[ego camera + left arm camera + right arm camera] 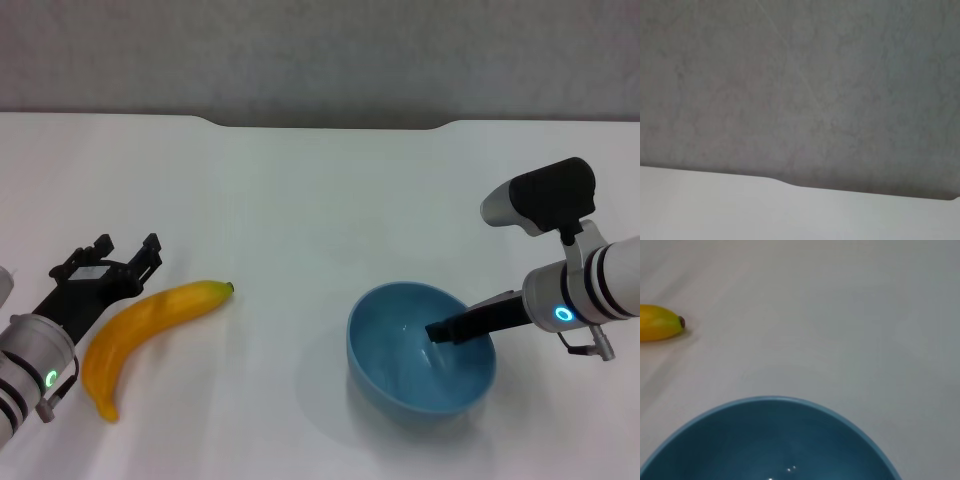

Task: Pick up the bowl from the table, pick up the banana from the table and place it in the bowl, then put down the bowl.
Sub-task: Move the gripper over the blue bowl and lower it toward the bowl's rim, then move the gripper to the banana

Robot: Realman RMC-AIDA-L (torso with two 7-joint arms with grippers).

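While at the bowl (400, 385) rim, right pincer (437, 331).

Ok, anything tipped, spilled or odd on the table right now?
Nothing stands out. The bowl sits upright and empty with the right gripper at its rim; the banana lies whole on the table beside the open left gripper.

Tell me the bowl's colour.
Light blue, plain; the bowl shows best in the head view.
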